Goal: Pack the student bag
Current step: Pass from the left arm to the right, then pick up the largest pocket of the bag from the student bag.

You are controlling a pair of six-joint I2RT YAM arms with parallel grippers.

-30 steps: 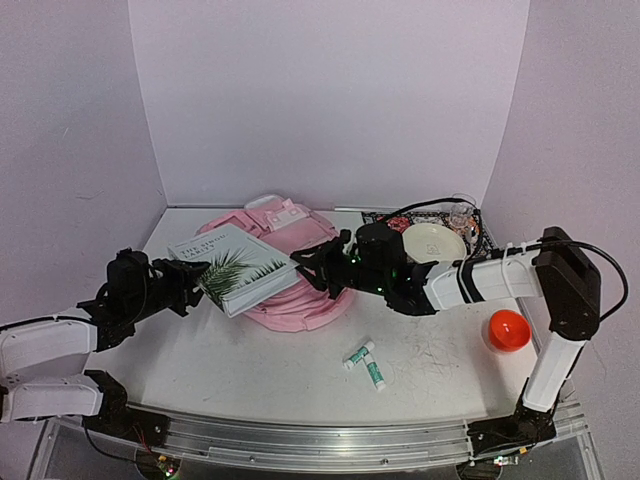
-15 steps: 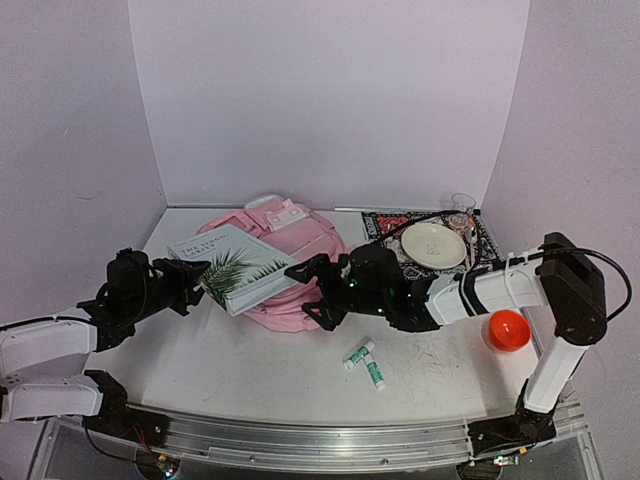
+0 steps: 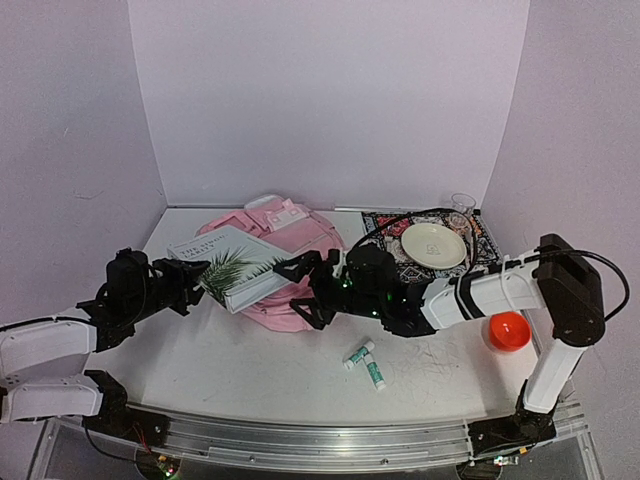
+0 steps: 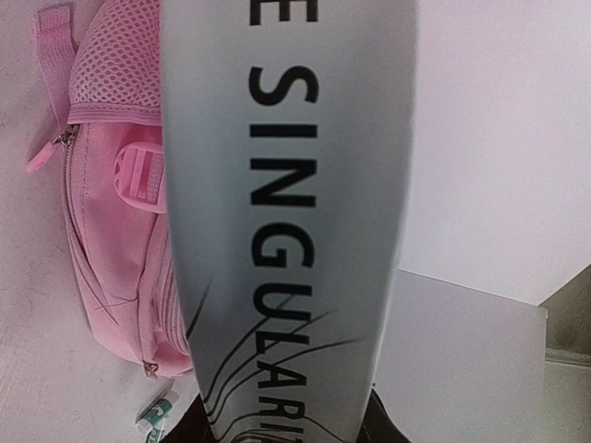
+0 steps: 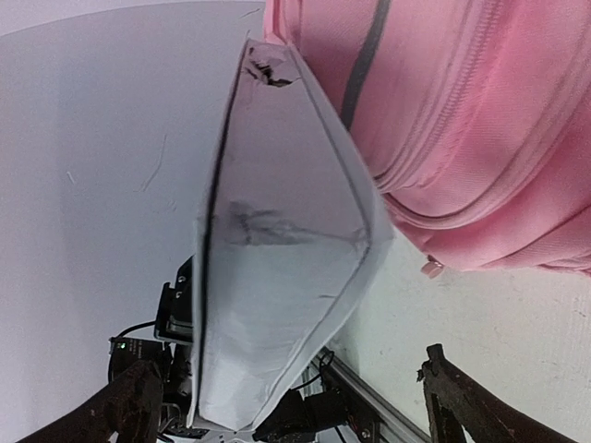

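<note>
White table (image 3: 250,360), lilac walls. Pink student bag (image 3: 300,240) lies flat mid-table toward the back, between the two arms, zipped pockets facing up; can't tell if any opening is unzipped. Left gripper (image 3: 192,278) is clamped on the middle of a hardcover book's spine, holding it tilted in the air with its free edge over the bag, probably lined up to feed it in. Right gripper (image 3: 295,290) has its fingers spread wide at the bag's near side, with the book's free edge between them but not clamped; likely there to steady the book or the bag. Cover print: "SINGULAR" reads clearly, with a palm-leaf picture; the rest is cut off. Two small tubes (image 3: 365,363) lie nearby, labels unreadable.
</note>
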